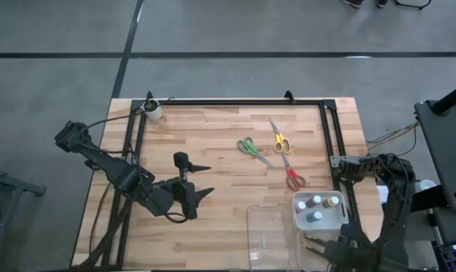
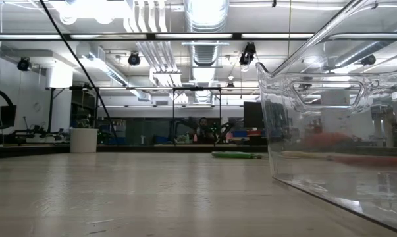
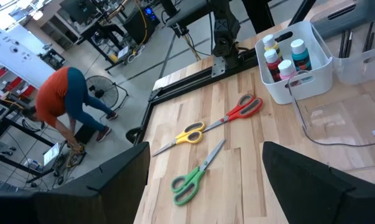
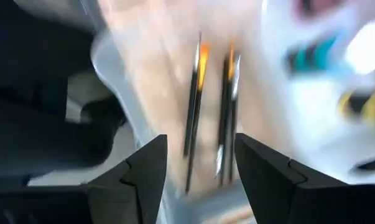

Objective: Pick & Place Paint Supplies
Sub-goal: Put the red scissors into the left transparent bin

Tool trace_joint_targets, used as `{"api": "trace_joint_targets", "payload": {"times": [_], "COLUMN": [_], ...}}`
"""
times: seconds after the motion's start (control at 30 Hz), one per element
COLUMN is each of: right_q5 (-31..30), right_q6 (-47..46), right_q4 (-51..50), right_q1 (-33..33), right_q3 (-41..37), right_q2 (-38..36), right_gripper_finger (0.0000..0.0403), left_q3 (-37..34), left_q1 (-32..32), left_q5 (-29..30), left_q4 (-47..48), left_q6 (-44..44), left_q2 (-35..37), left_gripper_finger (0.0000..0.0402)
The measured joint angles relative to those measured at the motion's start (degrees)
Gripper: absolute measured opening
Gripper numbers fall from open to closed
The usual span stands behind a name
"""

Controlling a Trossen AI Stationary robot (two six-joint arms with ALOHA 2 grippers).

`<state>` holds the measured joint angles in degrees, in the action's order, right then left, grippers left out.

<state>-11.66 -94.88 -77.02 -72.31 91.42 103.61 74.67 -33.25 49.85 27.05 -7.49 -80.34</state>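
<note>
Three scissors lie flat on the wooden table: green (image 1: 250, 149), yellow (image 1: 279, 140) and red (image 1: 292, 176). Paint bottles (image 1: 318, 207) stand in a small white bin. Thin brushes (image 4: 196, 93) lie in a clear compartment at the table's near right. My left gripper (image 1: 205, 181) hangs open over the table's middle left, pointing right toward the scissors, with the green pair (image 3: 193, 174) nearest ahead. My right gripper (image 1: 309, 243) is open over the brush compartment, its fingers on either side of the brushes, apart from them. The low view shows neither gripper.
A clear plastic tray (image 1: 271, 233) sits at the near edge beside the white bin (image 3: 311, 65). A small white cup (image 1: 153, 111) stands at the far left corner. A black frame (image 1: 235, 101) runs along the far and side edges. A person (image 3: 66, 102) bends over beyond the table.
</note>
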Motion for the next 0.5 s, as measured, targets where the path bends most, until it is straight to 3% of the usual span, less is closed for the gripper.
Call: {"api": "trace_joint_targets", "payload": {"times": [0.23,0.4,0.5], "right_q5": [-22.3,-40.68,-47.84], "right_q6": [11.19,31.89,41.51], "right_q4": [-13.16,-12.36,-12.4], "right_q1": [0.0,0.08,0.09], "right_q3": [9.94,16.12,19.79], "right_q2": [-0.06,-1.38,-2.02], "right_gripper_finger": [0.0186,0.0186,0.0186], "left_q3": [0.02,0.02,0.02], "left_q1": [0.02,0.01,0.0], "left_q5": [0.0,0.01,0.02], "left_q4": [0.0,-0.01,0.02], "left_q6": [0.01,0.01,0.02], "left_q2": [0.0,0.0,-0.02], "left_gripper_finger": [0.0314,0.0314,0.0314]}}
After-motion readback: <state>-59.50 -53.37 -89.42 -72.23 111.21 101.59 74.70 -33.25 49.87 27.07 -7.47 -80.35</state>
